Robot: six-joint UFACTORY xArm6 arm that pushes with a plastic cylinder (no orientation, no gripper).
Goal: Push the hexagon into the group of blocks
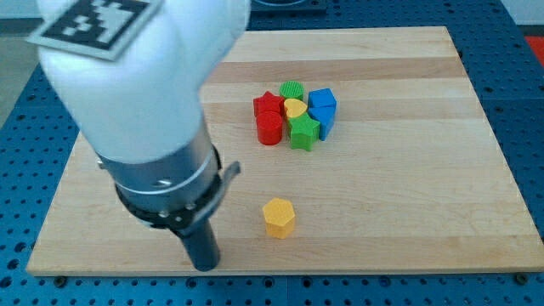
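Note:
A yellow hexagon block [279,218] lies alone on the wooden board [408,187], toward the view's bottom centre. A tight group of blocks sits above it: a red star [268,104], a red cylinder [269,127], a green cylinder [291,89], a yellow heart [294,108], a green star [303,132], and two blue blocks [322,100] [325,120]. My tip [205,264] rests near the board's bottom edge, to the left of and slightly below the hexagon, with a clear gap between them.
The arm's large white and black body [144,102] covers the view's upper left part of the board. A blue perforated table [527,93] surrounds the board.

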